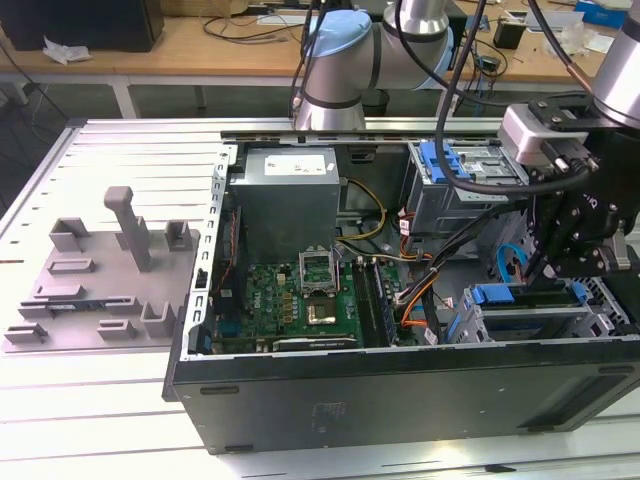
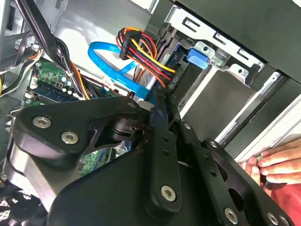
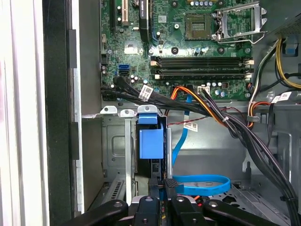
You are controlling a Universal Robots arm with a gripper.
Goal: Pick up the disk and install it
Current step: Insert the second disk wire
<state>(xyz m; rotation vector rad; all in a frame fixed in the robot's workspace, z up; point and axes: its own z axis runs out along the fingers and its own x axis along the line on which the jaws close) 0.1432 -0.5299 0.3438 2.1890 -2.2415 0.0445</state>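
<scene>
In the exterior view, the open computer case (image 1: 400,390) lies on the table (image 1: 100,420). The black gripper (image 1: 578,262) hangs at about 3 o'clock, over the drive bay. The disk (image 1: 525,310), in its blue frame, sits in the bay right under it, near 4 o'clock. A grey holder tray (image 1: 100,290) lies at 9 o'clock.

In the second wrist view, the gripper (image 2: 157,108) points at the metal bay. A person's hand (image 2: 277,162) rests at 4 o'clock.

In the first wrist view, the disk (image 3: 151,143) stands in its slot, and the gripper (image 3: 162,186) is squeezed narrow at its edge. I cannot tell if it grips the disk.
</scene>
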